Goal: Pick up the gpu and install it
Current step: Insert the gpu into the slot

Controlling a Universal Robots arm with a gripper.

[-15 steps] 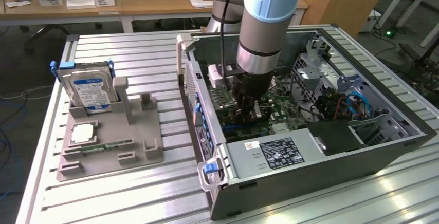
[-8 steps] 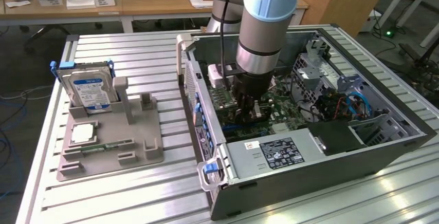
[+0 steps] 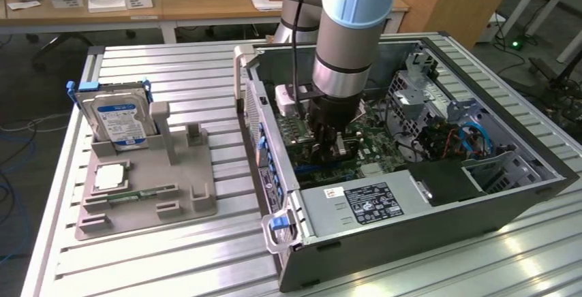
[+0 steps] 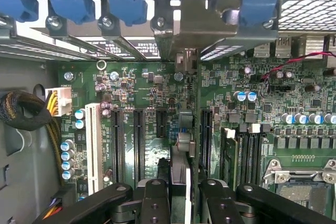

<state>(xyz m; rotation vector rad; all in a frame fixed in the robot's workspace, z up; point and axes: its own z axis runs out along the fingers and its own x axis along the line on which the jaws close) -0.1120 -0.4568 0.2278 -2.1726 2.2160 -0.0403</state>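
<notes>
Gripper (image 3: 328,148) in the exterior view stands deep inside the open computer case (image 3: 409,242), over the middle of the motherboard (image 3: 377,140). In the wrist view your fingers (image 4: 155,203) pinch the gpu (image 4: 181,150) edge-on among the expansion slots (image 4: 139,140); pickup done, seating apparently unfinished.

Exterior camera sat up high, off the table (image 3: 163,256), and looked down at a slant, far enough back to catch the whole open case (image 3: 409,242) and the arm (image 3: 350,52) reaching into it. Wrist camera rode just behind the claw (image 4: 181,195), aimed past it, very close on the motherboard (image 4: 157,82). Both views shared that board inside the case.
</notes>
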